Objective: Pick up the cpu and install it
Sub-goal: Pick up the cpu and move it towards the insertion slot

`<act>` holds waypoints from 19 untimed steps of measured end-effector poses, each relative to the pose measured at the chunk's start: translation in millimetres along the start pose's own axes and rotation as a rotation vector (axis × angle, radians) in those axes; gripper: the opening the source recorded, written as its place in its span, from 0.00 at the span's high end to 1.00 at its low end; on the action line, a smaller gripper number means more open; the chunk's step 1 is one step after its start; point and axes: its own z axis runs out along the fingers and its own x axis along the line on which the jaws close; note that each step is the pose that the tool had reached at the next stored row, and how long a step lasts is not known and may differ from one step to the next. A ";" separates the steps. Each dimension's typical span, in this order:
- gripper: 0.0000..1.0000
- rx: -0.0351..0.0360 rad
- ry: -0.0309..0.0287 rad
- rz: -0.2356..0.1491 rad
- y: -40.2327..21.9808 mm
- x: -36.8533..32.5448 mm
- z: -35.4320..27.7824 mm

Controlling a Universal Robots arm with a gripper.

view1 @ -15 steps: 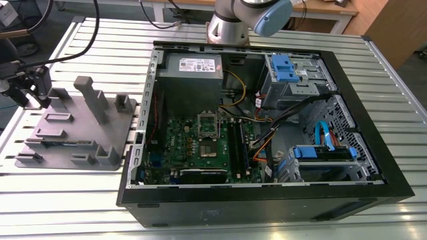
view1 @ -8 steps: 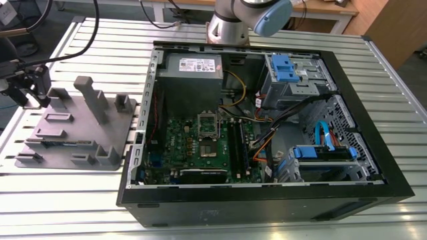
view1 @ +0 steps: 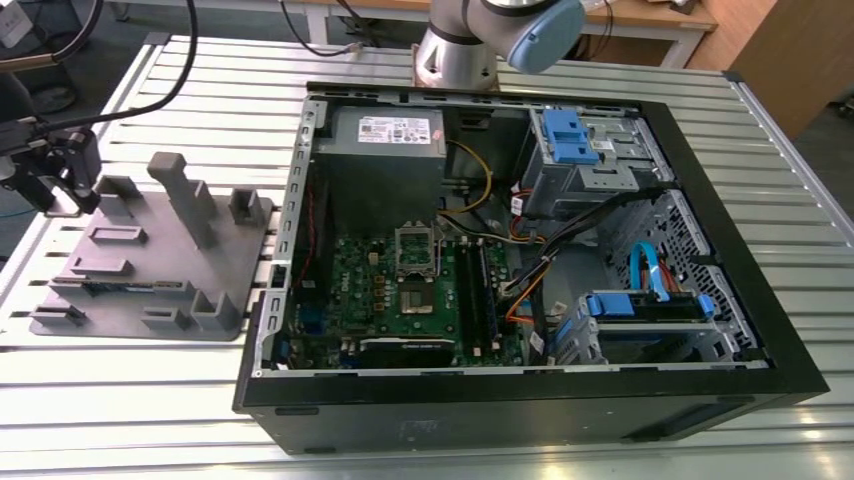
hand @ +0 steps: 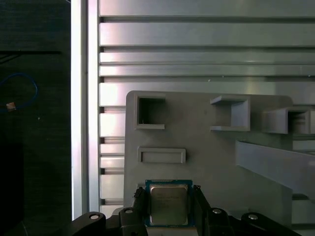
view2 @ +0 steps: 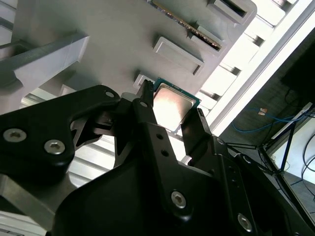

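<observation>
- Silver-topped cpu (hand: 168, 205) sits between your gripper (hand: 168, 192) fingers, which are narrowed onto its two edges, over the grey tray (hand: 211, 162).
- Pick-up step, by my reading.
- Motherboard socket (view1: 416, 252) lies well apart; you need the chip level and squared.

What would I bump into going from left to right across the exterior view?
End effector → grey tray → green motherboard → cable bundle → blue drive bracket.
</observation>
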 end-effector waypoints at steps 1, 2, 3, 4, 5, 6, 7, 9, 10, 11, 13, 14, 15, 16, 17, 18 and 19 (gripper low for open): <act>0.53 0.0000 0.0000 0.000 0.0 0.0 -0.2; 0.53 0.0000 0.0000 0.000 0.0 0.0 -0.6; 0.53 0.0000 0.0000 0.000 0.0 0.0 -0.9; 0.53 0.0000 0.0001 0.000 0.0 0.0 -1.2; 0.53 0.0000 0.0001 0.000 0.0 0.0 -1.6; 0.53 0.0000 0.0000 0.000 0.0 -0.1 -1.9; 0.53 -0.0001 -0.0001 0.000 0.1 -0.1 -2.2; 0.53 0.0000 -0.0001 0.000 0.1 -0.1 -2.8; 0.53 -0.0001 -0.0001 0.000 0.1 -0.1 -3.1; 0.53 0.0000 0.0000 0.000 0.1 -0.1 -3.6; 0.53 0.0000 0.0000 0.000 0.1 -0.1 -4.3; 0.53 0.0000 0.0000 0.000 0.1 -0.1 -4.6; 0.53 -0.0001 -0.0001 0.000 0.1 -0.1 -4.9; 0.53 0.0000 0.0000 0.000 0.2 -0.1 -5.3; 0.53 0.0000 0.0000 0.000 0.2 -0.1 -5.7; 0.53 0.0000 0.0000 0.000 0.2 -0.2 -6.1; 0.53 0.0000 0.0000 0.000 0.2 -0.2 -6.5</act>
